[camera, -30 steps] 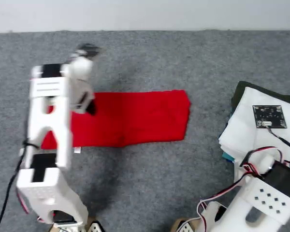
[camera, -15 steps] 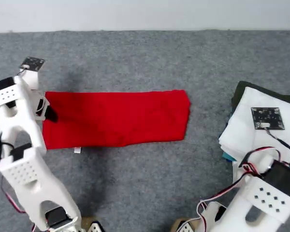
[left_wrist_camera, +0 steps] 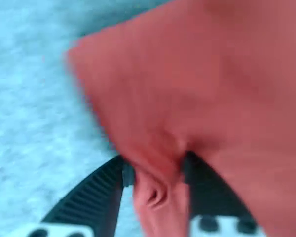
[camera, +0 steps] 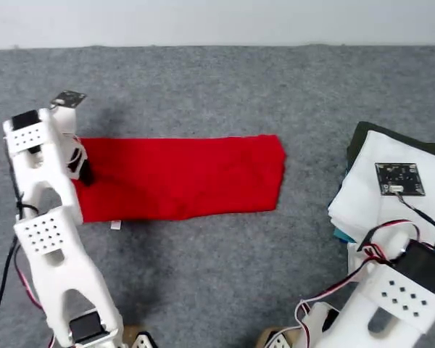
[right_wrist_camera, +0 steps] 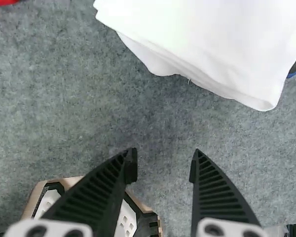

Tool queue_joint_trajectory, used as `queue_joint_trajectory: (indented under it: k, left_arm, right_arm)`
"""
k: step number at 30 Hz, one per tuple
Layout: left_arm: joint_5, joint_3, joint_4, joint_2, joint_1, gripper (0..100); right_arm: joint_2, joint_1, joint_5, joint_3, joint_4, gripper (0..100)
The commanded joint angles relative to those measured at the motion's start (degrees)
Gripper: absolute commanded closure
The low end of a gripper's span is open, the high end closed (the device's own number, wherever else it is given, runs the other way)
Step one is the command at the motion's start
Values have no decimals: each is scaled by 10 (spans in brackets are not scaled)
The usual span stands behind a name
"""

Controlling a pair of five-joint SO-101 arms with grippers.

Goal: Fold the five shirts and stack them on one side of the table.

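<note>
The grey tabletop (camera: 203,275) carries everything and lies bare under the right claw (right_wrist_camera: 160,165). The red shirt (camera: 181,177) is the largest piece of cloth on it: a long flat band that starts at the left claw (camera: 81,170) and runs away from it toward the right arm's side, ending well short of the stack (camera: 370,210). A small white tag (camera: 116,225) sticks out from the band's edge close to the left claw.

The stack sits just ahead of the right claw, with a white shirt (camera: 366,181) on top, a dark green one (camera: 366,130) showing beyond it, and a sliver of blue (camera: 341,234) at the near edge. In the right wrist view the white shirt (right_wrist_camera: 212,44) lies beyond the fingertips without touching them.

The left arm (camera: 54,246) stands over the red shirt's end; the right arm (camera: 391,297) is by the stack.

The left claw (left_wrist_camera: 155,168) is pinching the red shirt (left_wrist_camera: 212,89) — a bunched fold of cloth sits between its two dark fingers. The right claw is spread, with nothing between its fingers but tabletop.
</note>
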Motion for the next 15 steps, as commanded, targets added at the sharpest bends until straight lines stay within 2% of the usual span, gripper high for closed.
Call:
queue_joint_trajectory:
  k: [1, 4, 8, 12, 15]
  left_arm:
    - [-2, -69, 35, 60, 0, 984]
    - [-1, -127, 74, 76, -9, 987]
    - [2, -190, 75, 78, -41, 987]
    - [4, -201, 76, 77, -53, 987]
    - [33, -196, 76, 61, -54, 987]
  right_arm:
    - [-7, 5, -2, -4, 19, 822]
    - [-7, 6, -2, -4, 19, 822]
    - [-7, 6, -2, -4, 19, 822]
    - [-7, 6, -2, -4, 19, 822]
    - [-7, 4, -2, -4, 19, 822]
